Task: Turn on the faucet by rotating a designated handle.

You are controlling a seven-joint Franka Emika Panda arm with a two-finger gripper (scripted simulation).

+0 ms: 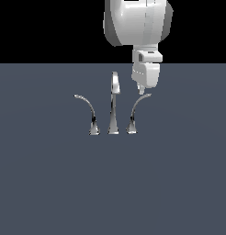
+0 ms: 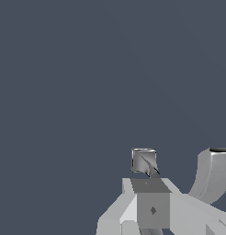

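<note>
The chrome faucet has a tall upright spout (image 1: pixel 114 103) in the middle and a thin curved lever on each side. The handle (image 1: pixel 135 112) stands at the exterior view's right of the spout on a small cone base, its tip arcing rightward. My gripper (image 1: pixel 141 90) hangs just above and against that tip, fingers together with nothing between them. In the wrist view the gripper (image 2: pixel 149 184) sits right over the handle (image 2: pixel 143 159), with the spout (image 2: pixel 213 176) beside it.
The mirror-image lever (image 1: pixel 87 110) arcs leftward at the exterior view's left of the spout. All three pieces stand on a flat dark grey-blue surface (image 1: pixel 50 183). The arm's white body (image 1: pixel 138 23) looms above the faucet.
</note>
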